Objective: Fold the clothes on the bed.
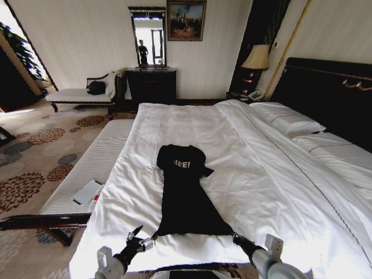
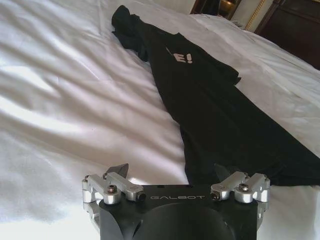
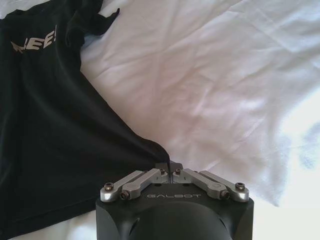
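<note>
Right hand (image 3: pixel 170 170) is clamped on the black garment's (image 1: pixel 185 197) hem corner, low centre; left hand (image 2: pixel 172 172) gapes apart, seemingly beside its corner, so lifting now could skew the fold on the bed (image 1: pixel 279 174).

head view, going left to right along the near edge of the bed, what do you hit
bench → left gripper, open just off the garment's near left corner → black garment hem → right gripper, shut on the near right corner → bare white bed
</note>
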